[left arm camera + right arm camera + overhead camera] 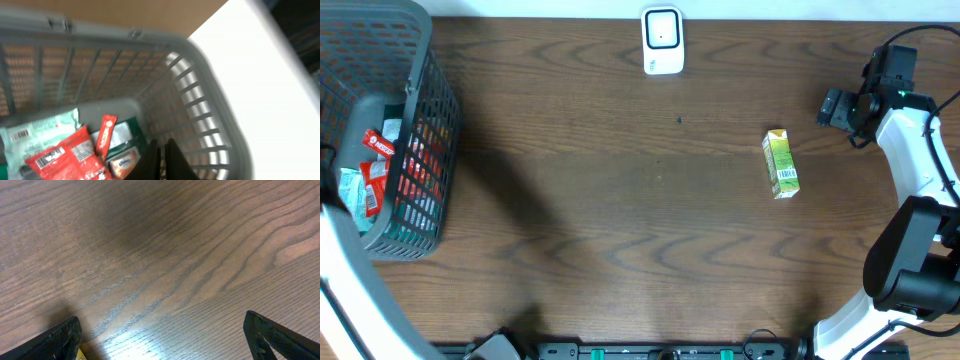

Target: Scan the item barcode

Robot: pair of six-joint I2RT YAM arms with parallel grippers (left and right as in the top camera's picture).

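Left wrist shows left hand closed, aimed into basket; right hand wide open

A dark brown desk with swirling wood grain fills the scene. A pale strip runs along its far edge. A soft shadow darkens the left part, and a glare brightens the wood at the right.

A claw can pass freely over the wide middle of the surface, hemmed by the grey basket at the left edge, the white scanner at the far edge and the green carton lying right of centre.
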